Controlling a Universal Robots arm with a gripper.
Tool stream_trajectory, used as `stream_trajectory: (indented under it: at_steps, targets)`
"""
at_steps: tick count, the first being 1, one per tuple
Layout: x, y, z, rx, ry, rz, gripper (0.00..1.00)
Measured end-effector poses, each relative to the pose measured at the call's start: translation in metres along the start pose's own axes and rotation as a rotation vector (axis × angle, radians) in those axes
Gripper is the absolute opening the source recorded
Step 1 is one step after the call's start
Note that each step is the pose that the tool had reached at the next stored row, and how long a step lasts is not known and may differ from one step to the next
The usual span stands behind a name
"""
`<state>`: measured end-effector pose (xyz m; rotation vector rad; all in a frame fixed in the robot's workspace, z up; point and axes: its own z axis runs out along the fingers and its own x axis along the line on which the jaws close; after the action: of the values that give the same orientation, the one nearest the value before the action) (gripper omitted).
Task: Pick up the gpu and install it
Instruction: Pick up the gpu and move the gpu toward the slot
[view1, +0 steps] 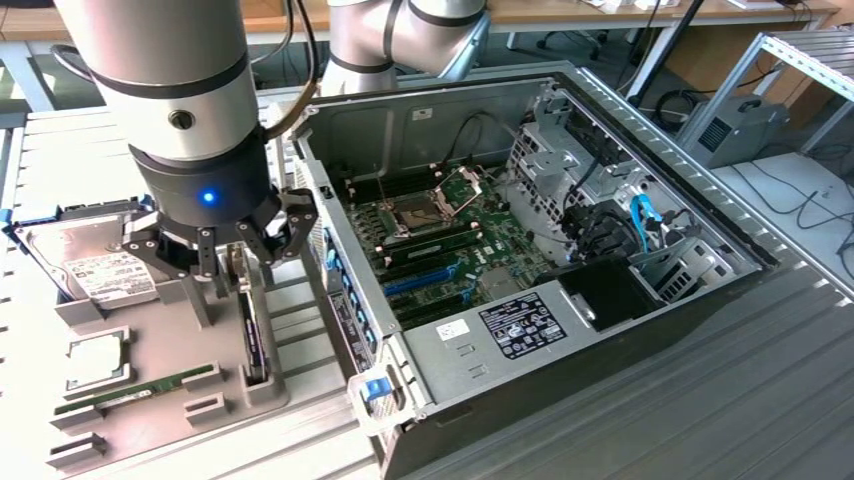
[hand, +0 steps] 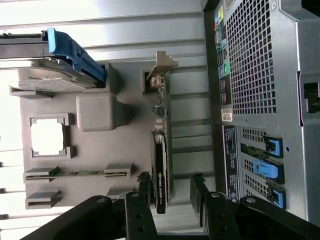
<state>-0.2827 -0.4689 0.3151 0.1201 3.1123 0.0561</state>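
Exterior view: the pincer (view1: 224, 262), released, hangs over the gpu (view1: 251, 335), which stands on edge in a grey holder (view1: 160, 400) at the exterior view's left of the computer case (view1: 534, 250). Wrist view: the gpu (hand: 160, 165), a thin black card with a silver end bracket (hand: 164, 62), sits between the parted fingers (hand: 145, 187).

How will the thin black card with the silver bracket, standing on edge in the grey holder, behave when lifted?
This thin black card with the silver bracket looks stiff, so it probably will not bend. Standing on its narrow edge in the grey holder, it may tip if pushed sideways. Its exposed components near the bracket seem fragile.
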Motion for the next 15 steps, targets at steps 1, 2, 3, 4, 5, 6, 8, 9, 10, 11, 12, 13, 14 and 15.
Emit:
stream_trajectory:
  at_steps: [1, 2, 3, 4, 5, 6, 8, 9, 10, 11, 12, 13, 14, 15]
  targets:
    - [0.000, 0.0000, 0.0013, 0.0000, 0.0001, 0.000, 0.45]
    - [0.000, -0.0001, 0.0020, 0.0001, 0.0001, 0.000, 0.45]
    - [0.000, -0.0001, 0.0030, 0.0000, 0.0000, 0.000, 0.45]
    - [0.000, -0.0001, 0.0038, 0.0001, 0.0001, 0.000, 0.45]
    - [0.000, -0.0002, 0.0048, 0.0001, 0.0001, 0.000, 0.45]
    - [0.000, -0.0002, 0.0058, 0.0001, 0.0001, 0.000, 0.45]
    - [0.000, -0.0003, 0.0076, 0.0000, 0.0002, 0.000, 0.45]
    - [0.000, -0.0003, 0.0083, 0.0000, 0.0002, 0.000, 0.45]
    - [0.000, -0.0003, 0.0090, 0.0000, 0.0002, 0.000, 0.45]
    - [0.000, -0.0004, 0.0100, 0.0001, 0.0002, 0.000, 0.45]
    - [0.000, -0.0004, 0.0108, 0.0001, 0.0002, 0.000, 0.45]
    - [0.000, -0.0004, 0.0117, 0.0001, 0.0002, 0.000, 0.45]
    - [0.000, -0.0004, 0.0124, 0.0001, 0.0002, 0.000, 0.45]
    - [0.000, -0.0003, 0.0130, 0.0001, 0.0002, 0.000, 0.45]
